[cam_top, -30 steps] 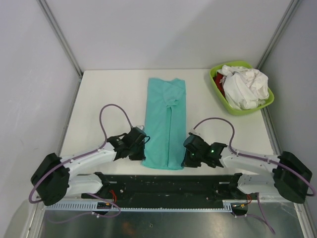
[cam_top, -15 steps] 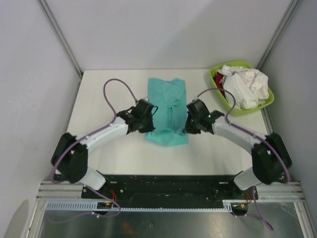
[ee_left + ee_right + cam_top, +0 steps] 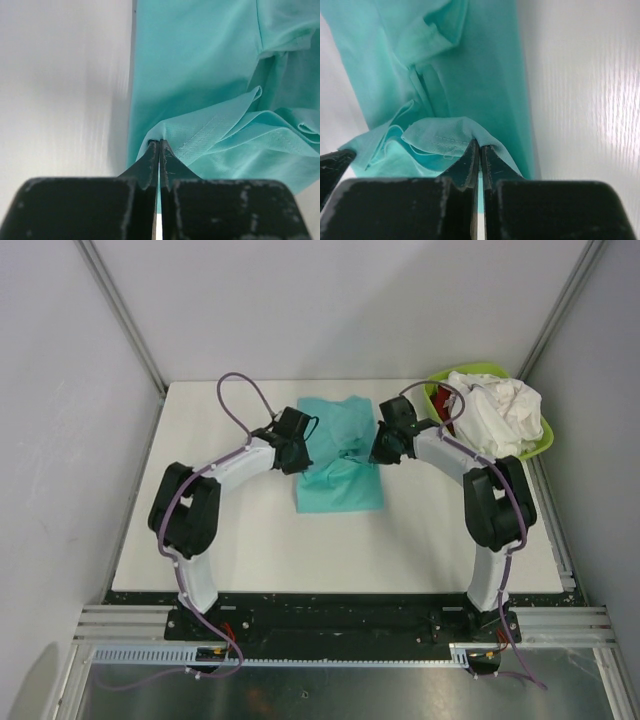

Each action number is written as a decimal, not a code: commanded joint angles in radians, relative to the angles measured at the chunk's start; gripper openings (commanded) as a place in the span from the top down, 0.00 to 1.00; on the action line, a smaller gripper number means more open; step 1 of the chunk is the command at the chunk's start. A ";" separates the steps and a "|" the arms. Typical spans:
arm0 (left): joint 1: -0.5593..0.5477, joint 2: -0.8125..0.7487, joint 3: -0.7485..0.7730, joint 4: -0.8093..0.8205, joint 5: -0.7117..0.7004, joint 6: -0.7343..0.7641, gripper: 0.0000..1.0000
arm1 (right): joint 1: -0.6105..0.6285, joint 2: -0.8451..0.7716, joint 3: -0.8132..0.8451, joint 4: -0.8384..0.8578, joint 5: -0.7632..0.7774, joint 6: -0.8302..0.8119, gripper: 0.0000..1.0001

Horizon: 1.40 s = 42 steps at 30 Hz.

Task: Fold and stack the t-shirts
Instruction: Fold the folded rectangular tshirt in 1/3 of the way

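The left gripper (image 3: 159,144) and right gripper (image 3: 479,144) are each clamping a hem corner of the teal t-shirt (image 3: 340,490), which is lying mid-table, already narrowed lengthwise and apparently being doubled toward its collar. The white t-shirts (image 3: 497,415) are sitting crumpled in the lime-green basin (image 3: 478,464), so most folding and all stacking is left.
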 commanded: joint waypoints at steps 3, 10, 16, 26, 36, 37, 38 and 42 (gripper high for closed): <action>0.029 0.053 0.102 0.019 -0.020 0.051 1.00 | -0.023 0.103 0.162 -0.005 -0.037 -0.023 1.00; 0.044 0.111 0.181 0.021 0.010 0.087 1.00 | -0.036 0.161 0.234 -0.025 -0.037 -0.017 1.00; 0.054 0.157 0.229 0.021 0.028 0.104 1.00 | -0.047 0.188 0.262 -0.043 -0.025 -0.018 1.00; 0.073 0.203 0.269 0.022 0.051 0.139 0.93 | -0.074 0.197 0.254 -0.037 -0.031 -0.015 0.96; 0.082 0.093 0.237 0.022 0.029 0.183 0.42 | -0.072 0.123 0.263 -0.051 -0.019 -0.075 0.51; 0.081 0.073 0.220 0.022 0.030 0.182 0.42 | -0.069 0.112 0.259 -0.058 -0.011 -0.082 0.51; 0.080 0.054 0.200 0.022 0.030 0.179 0.43 | -0.064 0.101 0.249 -0.061 -0.002 -0.086 0.52; 0.061 -0.003 0.115 0.032 0.038 0.158 0.62 | -0.034 0.060 0.191 -0.044 0.006 -0.094 0.62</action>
